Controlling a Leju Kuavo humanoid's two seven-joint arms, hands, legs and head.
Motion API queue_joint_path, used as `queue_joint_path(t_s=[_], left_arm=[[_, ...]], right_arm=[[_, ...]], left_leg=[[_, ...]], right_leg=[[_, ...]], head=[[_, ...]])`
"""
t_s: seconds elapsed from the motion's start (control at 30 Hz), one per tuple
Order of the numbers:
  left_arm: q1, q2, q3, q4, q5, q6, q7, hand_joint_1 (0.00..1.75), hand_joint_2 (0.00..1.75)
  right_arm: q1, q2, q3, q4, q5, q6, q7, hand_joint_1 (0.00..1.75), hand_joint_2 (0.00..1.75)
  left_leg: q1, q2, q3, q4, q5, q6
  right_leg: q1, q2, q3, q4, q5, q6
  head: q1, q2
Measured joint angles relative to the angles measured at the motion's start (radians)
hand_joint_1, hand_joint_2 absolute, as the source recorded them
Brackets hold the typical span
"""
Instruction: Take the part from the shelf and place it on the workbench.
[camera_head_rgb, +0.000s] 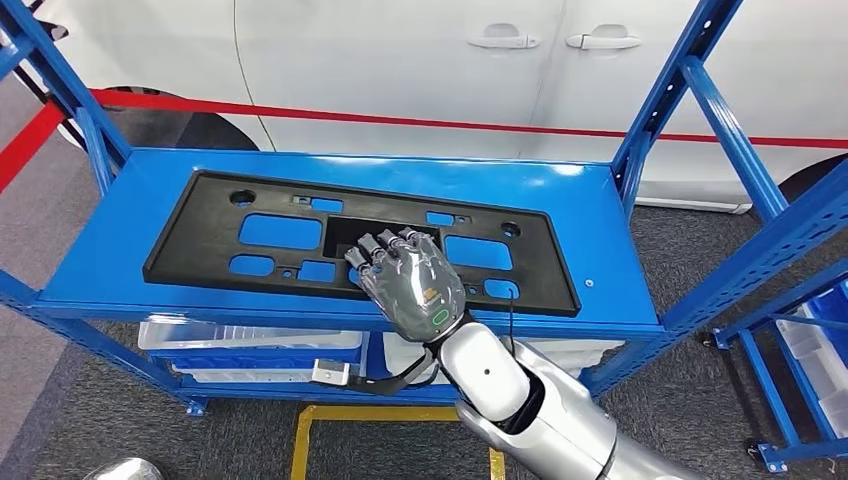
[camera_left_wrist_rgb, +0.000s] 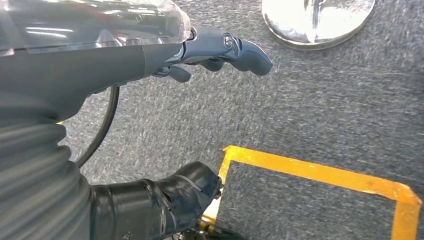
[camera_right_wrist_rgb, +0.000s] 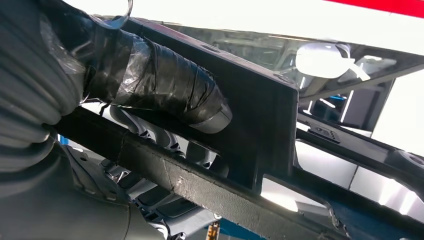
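A long black plastic part with several cut-outs is held up above the blue shelf. My right hand sits at the middle of the part's front edge, its fingers laid over the top. In the right wrist view the taped thumb presses one face of the part and the fingers curl on the other side of the front bar, so the hand grips it. My left hand hangs above the grey carpet, fingers apart, holding nothing.
Blue shelf uprights stand at both ends, and a white car is behind. Clear plastic bins sit under the shelf. Another blue rack stands at the right. Yellow floor tape marks the carpet in front.
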Motion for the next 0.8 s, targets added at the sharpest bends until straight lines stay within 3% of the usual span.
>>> queue_joint_path(t_s=[0.07, 0.13, 0.27, 0.33, 0.4, 0.43, 0.47, 0.5, 0.6, 0.63, 0.73, 0.8], left_arm=[[0.0, 0.0, 0.0, 0.0, 0.0, 0.0, 0.0, 0.0, 1.75], [-0.001, 0.0, 0.0, 0.0, 0.0, 0.0, 0.0, 0.0, 1.75], [-0.001, 0.0, 0.0, 0.0, 0.0, 0.0, 0.0, 0.0, 1.75], [-0.001, 0.0, 0.0, 0.0, 0.0, 0.0, 0.0, 0.0, 1.75], [0.0, 0.0, 0.0, 0.0, 0.0, 0.0, 0.0, 0.0, 1.75], [0.0, 0.0, 0.0, 0.0, 0.0, 0.0, 0.0, 0.0, 1.75], [0.0, 0.0, 0.0, 0.0, 0.0, 0.0, 0.0, 0.0, 1.75], [0.0, 0.0, 0.0, 0.0, 0.0, 0.0, 0.0, 0.0, 1.75], [-0.001, 0.001, 0.0, 0.0, 0.0, 0.0, 0.0, 0.0, 1.75], [-0.002, 0.002, 0.0, 0.0, 0.0, 0.0, 0.0, 0.0, 1.75], [-0.001, 0.001, 0.0, 0.0, 0.0, 0.001, 0.001, 0.0, 1.75], [-0.001, 0.0, 0.0, 0.0, 0.001, 0.002, 0.001, 0.0, 1.75]], right_arm=[[-0.001, 0.0, 0.0, 0.0, 0.0, 0.0, 0.0, 1.75, 1.75], [-0.002, 0.0, 0.0, 0.0, 0.0, 0.0, 0.0, 1.75, 1.75], [-0.002, 0.001, -0.001, 0.0, 0.0, 0.0, 0.0, 1.75, 1.75], [-0.004, 0.002, -0.001, 0.0, 0.0, 0.0, 0.0, 1.75, 1.75], [-0.003, 0.004, -0.001, 0.0, 0.0, 0.0, 0.0, 1.75, 1.75], [-0.003, 0.004, -0.001, 0.0, 0.0, 0.0, 0.0, 1.75, 1.75], [-0.002, 0.004, -0.001, 0.0, 0.0, 0.0, 0.0, 1.75, 1.75], [-0.002, 0.004, -0.001, 0.0, 0.0, 0.0, 0.0, 1.75, 1.75], [-0.003, 0.005, -0.001, 0.0, 0.0, 0.0, 0.0, 1.75, 1.75], [-0.003, 0.005, -0.001, 0.0, -0.001, 0.0, 0.0, 1.75, 1.75], [-0.004, 0.007, -0.002, 0.0, -0.011, 0.0, 0.0, 1.75, 1.75], [-0.005, 0.008, -0.003, 0.0, -0.02, 0.0, -0.002, 1.75, 1.75]], left_leg=[[-0.001, -0.001, -0.007, 0.007, 0.003, -0.005], [-0.004, -0.001, -0.013, 0.012, 0.007, -0.015], [-0.003, -0.001, -0.025, 0.019, 0.006, -0.039], [0.0, -0.002, -0.053, 0.088, -0.049, -0.047], [0.001, -0.002, -0.1, 0.216, -0.125, -0.054], [0.001, -0.002, -0.115, 0.266, -0.146, -0.056], [0.001, -0.002, -0.113, 0.281, -0.149, -0.056], [0.001, -0.002, -0.092, 0.257, -0.133, -0.054], [-0.003, -0.003, 0.025, 0.064, -0.066, -0.04], [-0.006, -0.003, 0.046, 0.023, -0.058, -0.035], [-0.01, -0.004, 0.049, 0.001, -0.044, -0.021], [-0.005, 0.0, 0.045, -0.012, -0.025, -0.007]], right_leg=[[-0.001, 0.0, 0.081, -0.131, 0.049, -0.005], [0.003, 0.001, 0.125, -0.218, 0.071, -0.012], [0.003, 0.001, 0.117, -0.234, 0.087, -0.036], [0.0, -0.002, 0.109, -0.24, 0.1, -0.052], [0.003, -0.004, 0.095, -0.239, 0.11, -0.058], [0.004, -0.004, 0.087, -0.238, 0.114, -0.059], [0.005, -0.004, 0.08, -0.236, 0.118, -0.059], [0.006, -0.003, 0.074, -0.233, 0.122, -0.057], [0.009, -0.003, 0.063, -0.225, 0.129, -0.05], [0.009, -0.003, 0.06, -0.224, 0.132, -0.045], [0.009, -0.004, 0.055, -0.227, 0.145, -0.025], [0.009, -0.002, 0.045, -0.208, 0.123, -0.013]], head=[[0.0, 0.0], [-0.001, 0.0], [-0.001, 0.0], [-0.002, 0.0], [-0.002, 0.0], [-0.002, 0.0], [-0.002, 0.0], [-0.003, 0.0], [-0.002, 0.0], [-0.002, 0.0], [-0.002, 0.0], [-0.001, 0.0]])
